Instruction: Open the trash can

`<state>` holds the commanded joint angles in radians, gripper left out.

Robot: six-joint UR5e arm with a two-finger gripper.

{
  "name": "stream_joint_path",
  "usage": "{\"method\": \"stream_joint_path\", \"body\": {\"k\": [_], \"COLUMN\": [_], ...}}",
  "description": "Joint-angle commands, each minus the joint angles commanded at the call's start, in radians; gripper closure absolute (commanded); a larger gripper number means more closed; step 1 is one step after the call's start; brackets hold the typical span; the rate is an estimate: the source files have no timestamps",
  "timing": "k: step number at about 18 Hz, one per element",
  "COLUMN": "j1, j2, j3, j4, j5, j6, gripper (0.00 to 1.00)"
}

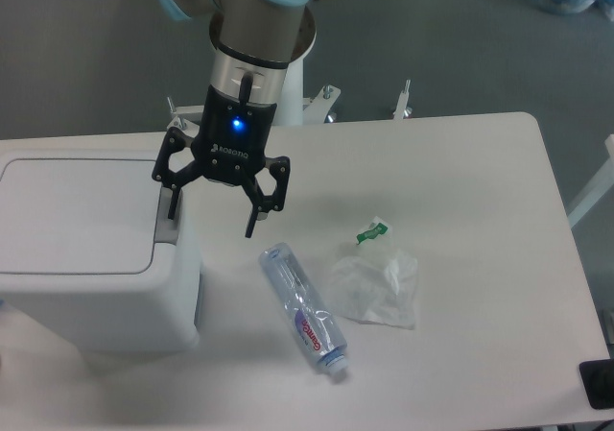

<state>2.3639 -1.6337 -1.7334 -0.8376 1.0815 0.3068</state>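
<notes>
Gripper (213,216) spread wide, empty, one finger right over grey push-button tab (168,222) at right edge of trash can (91,258); lid stretches left, shut.

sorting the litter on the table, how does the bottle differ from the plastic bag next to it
The bottle is a rigid cylinder lying on its side; the plastic bag is crumpled flat. The bottle carries a red-and-blue label, the bag a green tag at its top. Both are clear plastic, resting on the table.

Silver wrist, black gripper (213,217) (blue LED), lt-blue joints.
</notes>
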Motion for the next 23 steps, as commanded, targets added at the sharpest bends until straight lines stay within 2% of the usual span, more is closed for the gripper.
{"method": "stream_joint_path", "body": {"k": [23], "j1": [0.0], "j2": [0.002], "j3": [-0.018], "j4": [0.002], "j5": [0.002], "j6": [0.0], "gripper": [0.0]}}
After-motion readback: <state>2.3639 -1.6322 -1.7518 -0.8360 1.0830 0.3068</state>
